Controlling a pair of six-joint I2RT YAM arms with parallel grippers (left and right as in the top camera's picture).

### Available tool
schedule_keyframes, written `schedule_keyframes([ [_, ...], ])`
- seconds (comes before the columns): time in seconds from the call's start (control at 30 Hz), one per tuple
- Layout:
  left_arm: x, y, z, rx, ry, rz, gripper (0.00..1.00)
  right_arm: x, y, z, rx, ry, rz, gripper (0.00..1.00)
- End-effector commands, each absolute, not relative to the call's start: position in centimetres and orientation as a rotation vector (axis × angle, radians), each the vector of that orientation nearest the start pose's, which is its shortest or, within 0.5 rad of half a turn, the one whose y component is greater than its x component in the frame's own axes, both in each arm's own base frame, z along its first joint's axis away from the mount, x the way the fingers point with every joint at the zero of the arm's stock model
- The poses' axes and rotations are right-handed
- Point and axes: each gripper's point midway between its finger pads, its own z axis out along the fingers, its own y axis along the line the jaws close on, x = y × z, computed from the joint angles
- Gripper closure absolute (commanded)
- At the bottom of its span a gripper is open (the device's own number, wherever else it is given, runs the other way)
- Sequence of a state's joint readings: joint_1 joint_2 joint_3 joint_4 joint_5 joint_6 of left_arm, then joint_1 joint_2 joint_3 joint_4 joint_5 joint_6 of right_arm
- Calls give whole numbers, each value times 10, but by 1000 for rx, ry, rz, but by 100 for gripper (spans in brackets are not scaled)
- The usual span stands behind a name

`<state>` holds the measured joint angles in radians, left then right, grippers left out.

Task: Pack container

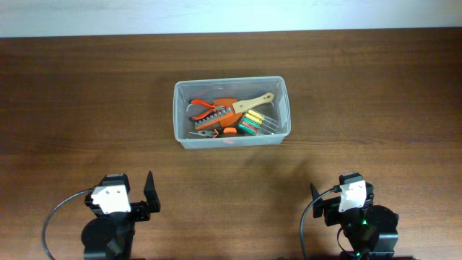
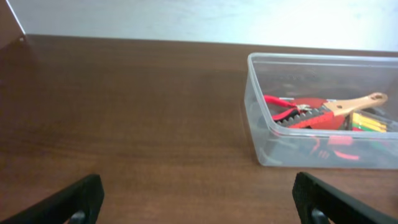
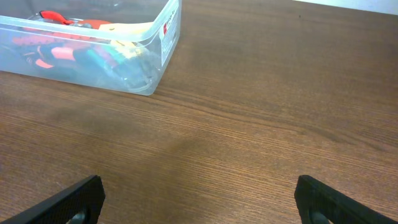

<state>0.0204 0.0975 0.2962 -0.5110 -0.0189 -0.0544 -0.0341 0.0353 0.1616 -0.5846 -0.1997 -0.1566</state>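
The clear plastic container [image 1: 283, 108] stands on the wooden table, a little above the middle of the overhead view. Inside it lie red-handled pliers [image 1: 204, 107], a wooden-handled brush [image 1: 254, 102], green and yellow screwdrivers [image 1: 254, 123] and orange tools. It also shows in the left wrist view [image 2: 258, 118] and the right wrist view [image 3: 163, 43]. My left gripper [image 2: 198, 202] is open and empty near the table's front edge, left of the container. My right gripper [image 3: 198, 202] is open and empty near the front edge, to its right.
The wooden table [image 1: 86, 94] runs to a pale wall at the back. A white label [image 3: 168, 28] is on the container's end wall.
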Motion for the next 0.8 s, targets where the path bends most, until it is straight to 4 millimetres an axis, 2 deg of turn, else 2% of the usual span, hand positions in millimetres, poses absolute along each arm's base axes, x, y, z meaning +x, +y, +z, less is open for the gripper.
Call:
schedule_keyframes([
  [0.0,221,11,159,-102,1863,1,1,211,24,105,-225,2004,76,2],
  [0.2,224,11,126,-103,1893,2,1,211,24,105,-225,2004,76,2],
  [0.77,225,10,127,-67,1890,26,1,211,24,105,-225,2004,76,2],
])
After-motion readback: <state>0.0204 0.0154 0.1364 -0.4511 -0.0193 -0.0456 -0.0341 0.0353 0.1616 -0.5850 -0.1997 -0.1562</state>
